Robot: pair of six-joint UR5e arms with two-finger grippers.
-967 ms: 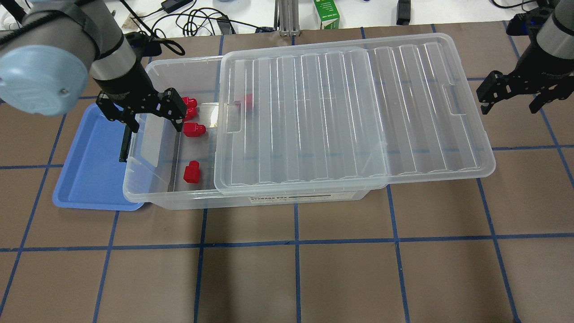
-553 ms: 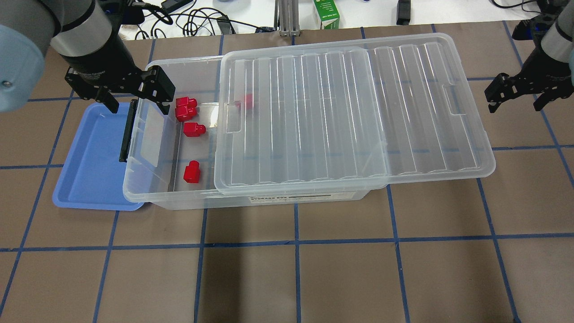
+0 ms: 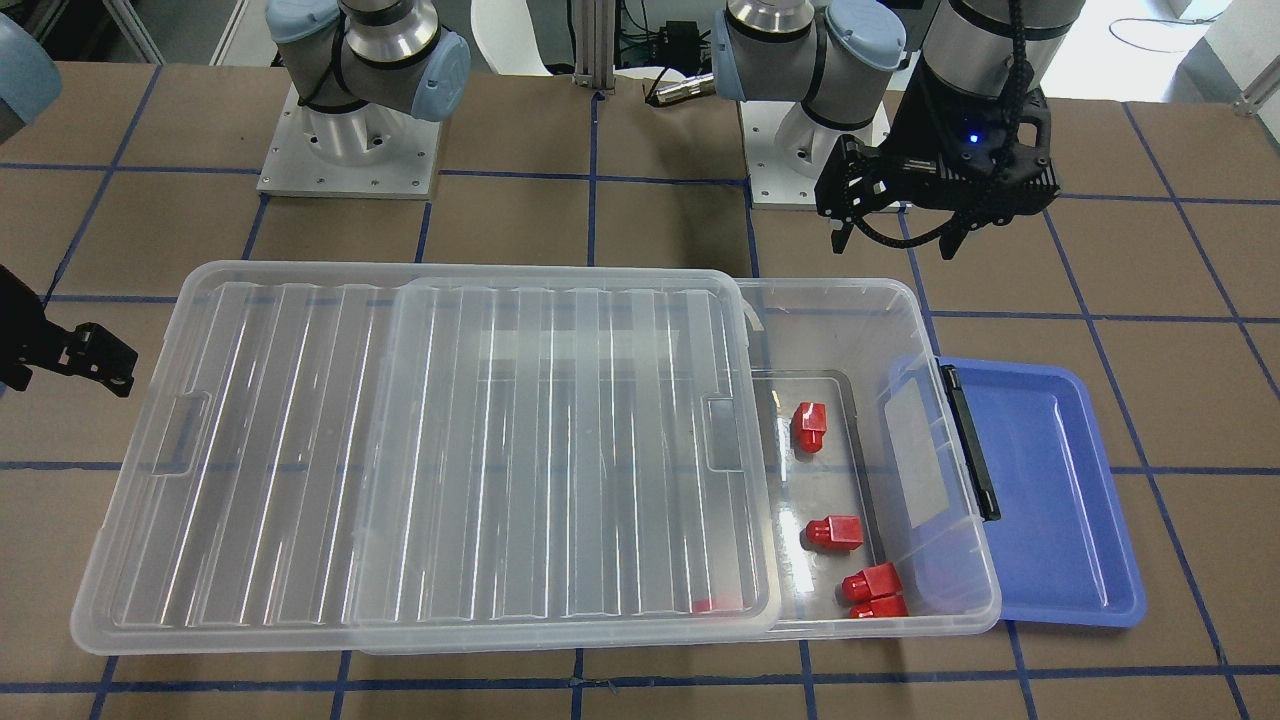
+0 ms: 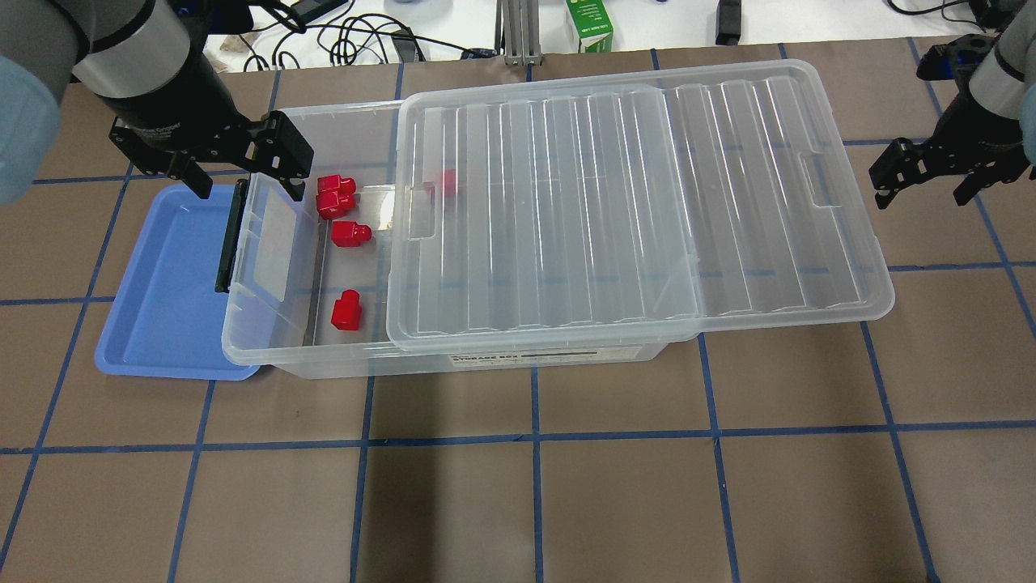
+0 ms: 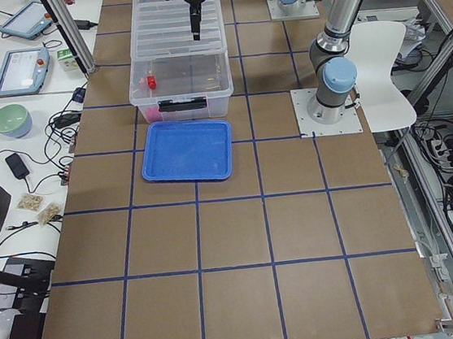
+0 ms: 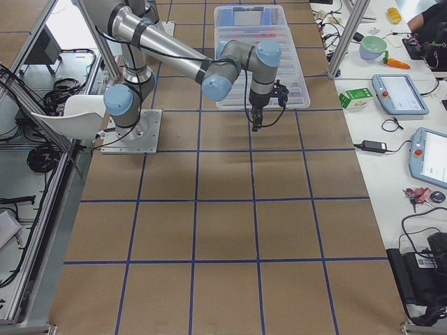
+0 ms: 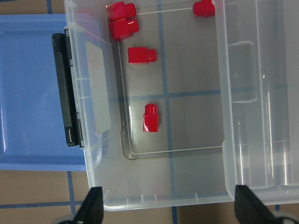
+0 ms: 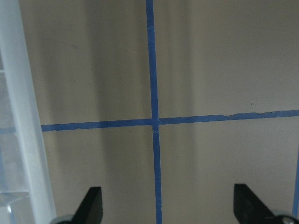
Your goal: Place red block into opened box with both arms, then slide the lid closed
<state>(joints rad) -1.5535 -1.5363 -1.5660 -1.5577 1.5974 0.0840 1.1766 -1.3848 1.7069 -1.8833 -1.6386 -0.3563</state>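
Several red blocks [image 4: 350, 233] lie on the floor of the clear box [image 4: 283, 344], at its uncovered left end. One more red block [image 4: 449, 182] shows through the lid [image 4: 631, 202]. The lid is slid to the right, covers most of the box and overhangs its right end. My left gripper [image 4: 243, 182] hangs open and empty above the box's far-left corner, by the black bar [image 4: 231, 235]. In the left wrist view the blocks [image 7: 142, 55] lie beyond its spread fingers. My right gripper [image 4: 923, 190] is open and empty over the bare table, just right of the lid's right end.
An empty blue tray [image 4: 162, 291] lies against the box's left end, partly under it. A green carton [image 4: 589, 24] and cables [image 4: 356, 36] sit along the table's far edge. The brown table [image 4: 534, 486] has blue tape lines.
My left gripper has moved up and back from over the box's open end towards its far-left corner. The right gripper has shifted slightly outward. Blocks and lid have not moved.
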